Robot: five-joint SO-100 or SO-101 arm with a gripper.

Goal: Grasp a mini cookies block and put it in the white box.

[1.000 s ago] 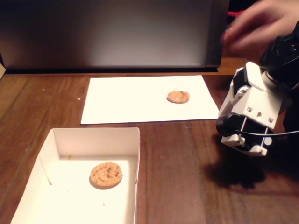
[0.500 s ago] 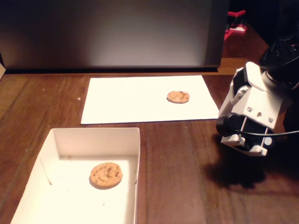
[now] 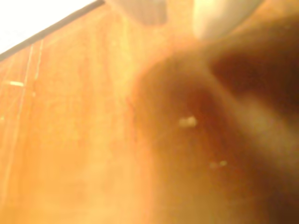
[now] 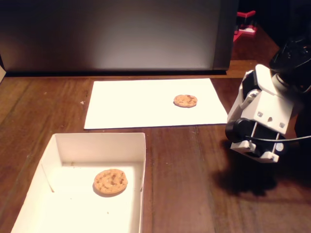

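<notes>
One round mini cookie (image 4: 185,100) lies on a flat white paper sheet (image 4: 136,104) at the back of the table. A second cookie (image 4: 110,181) lies inside the white box (image 4: 99,141) at the front left. My arm (image 4: 260,121) is folded low at the right side, well away from both cookies. In the wrist view my gripper (image 3: 180,14) shows only as two blurred pale fingers (image 3: 140,9) at the top edge over bare wood. Nothing lies between them, and the blur hides how far apart they stand.
The dark wooden table (image 4: 194,170) runs between the box and the arm. A grey upright panel (image 4: 116,34) stands behind the paper. A small red object (image 4: 245,24) sits at the back right. Crumbs (image 3: 188,122) lie on the wood under the wrist camera.
A human hand that was at the top right a second ago has left the view. The cookie on the paper now lies still. The arm has not moved.
</notes>
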